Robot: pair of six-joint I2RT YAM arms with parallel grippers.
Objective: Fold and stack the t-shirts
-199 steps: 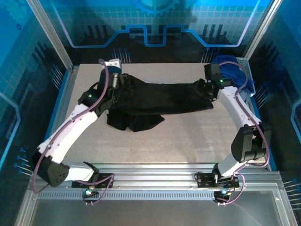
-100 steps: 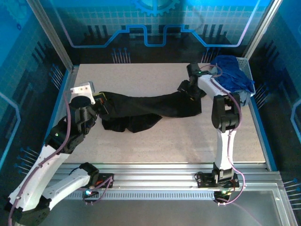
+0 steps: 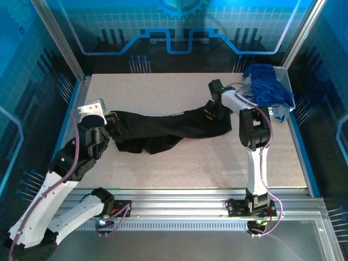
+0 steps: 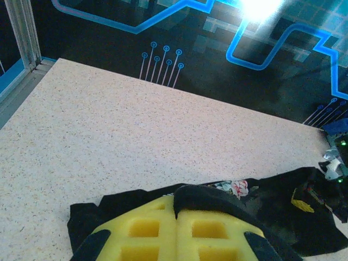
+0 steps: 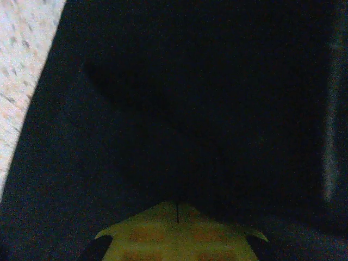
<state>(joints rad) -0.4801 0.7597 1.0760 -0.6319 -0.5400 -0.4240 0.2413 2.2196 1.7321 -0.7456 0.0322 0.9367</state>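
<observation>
From up here I have plenty of bare table [image 3: 190, 163] near me, between the black t-shirt [image 3: 163, 126] and the arm bases, and another clear strip along the far edge. The shirt is stretched in a long band from left to right across the middle, with a bunched flap sagging towards me at its left end. The far-right corner is tight: the white mesh basket [image 3: 284, 70] sits there with the royal blue t-shirts [image 3: 266, 87] heaped in it and a pale grey-blue one [image 3: 278, 112] hanging over its near side.

The right wrist camera is nearly all dark cloth, so I can see the pads of the right gripper [image 5: 177, 209] pressed together, but not whether any fabric is caught between them. The flower print shows as only a small scrap in the left wrist view.

The left gripper [image 4: 176, 204] is clenched on a fold of the black shirt at its left end, with the arm bowed out along the left side. The right arm stands upright, its forearm reaching left to the shirt's right end [image 3: 212, 113].
</observation>
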